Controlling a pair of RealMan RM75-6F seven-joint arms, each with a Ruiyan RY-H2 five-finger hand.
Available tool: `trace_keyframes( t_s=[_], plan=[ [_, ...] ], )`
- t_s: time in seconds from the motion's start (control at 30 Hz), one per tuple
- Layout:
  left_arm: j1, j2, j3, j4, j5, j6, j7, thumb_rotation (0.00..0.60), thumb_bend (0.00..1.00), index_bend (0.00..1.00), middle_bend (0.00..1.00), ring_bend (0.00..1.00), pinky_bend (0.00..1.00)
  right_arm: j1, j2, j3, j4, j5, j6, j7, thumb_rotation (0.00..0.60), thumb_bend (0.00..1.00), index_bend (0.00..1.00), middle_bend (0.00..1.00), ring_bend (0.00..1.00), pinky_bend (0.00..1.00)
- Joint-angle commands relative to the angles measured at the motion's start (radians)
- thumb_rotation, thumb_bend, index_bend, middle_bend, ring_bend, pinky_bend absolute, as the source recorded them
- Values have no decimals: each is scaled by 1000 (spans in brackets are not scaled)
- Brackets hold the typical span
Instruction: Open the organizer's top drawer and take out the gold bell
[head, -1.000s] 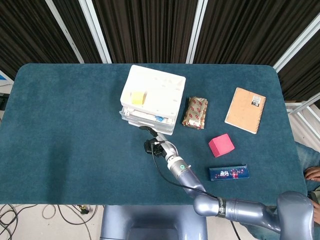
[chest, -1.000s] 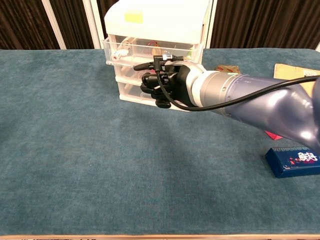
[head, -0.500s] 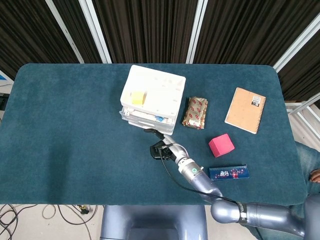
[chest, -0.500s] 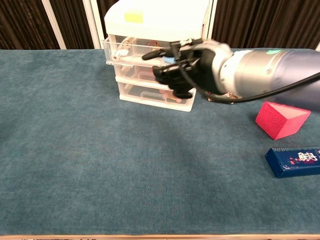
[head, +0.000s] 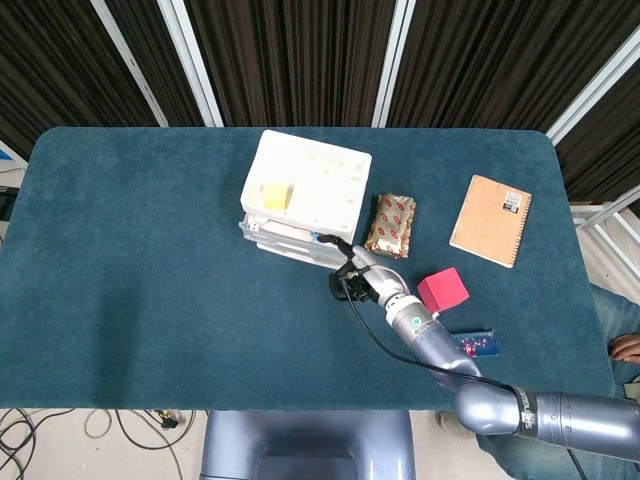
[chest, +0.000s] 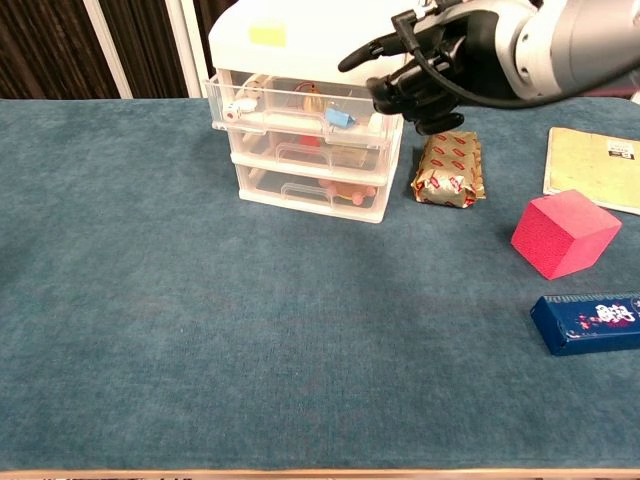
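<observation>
My right hand (chest: 435, 75) hovers at the organizer's (chest: 310, 120) 3 o'clock corner, fingers mostly curled, holding nothing, one extended. The top drawer (chest: 300, 105) sits slightly out; the gold bell (chest: 312, 98) lies inside, mid-drawer. I expect it light, hard and slippery: pinch its top.

My right robot hand (chest: 430, 70) moved up & to the right, off the front of the organizer's (chest: 312, 110) lower drawers, now by its top right corner. Gold packet (chest: 450, 170) & pink block (chest: 562, 233) no longer hidden behind my arm in chest view.
</observation>
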Motion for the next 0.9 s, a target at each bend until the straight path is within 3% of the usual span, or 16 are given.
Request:
trace_keyframes(
  t_s=[0.03,0.43,0.9],
  plan=[
    [0,0,0,0,-1,0,-2,600,239,125,0,0,0,92,36,-22,1,120,3,-74,600,863,115,869,1000,951],
    [-1,4,1,-5,-4,-7,-4,600,239,125,0,0,0,271,20,-70,50,337,36,-193,600,863,117,872,1000,956],
    [-2,6,2,-8,-5,-11,-5,600,239,125,0,0,0,401,-4,-95,120,526,19,-271,600,832,119,875,1000,961]
  ],
)
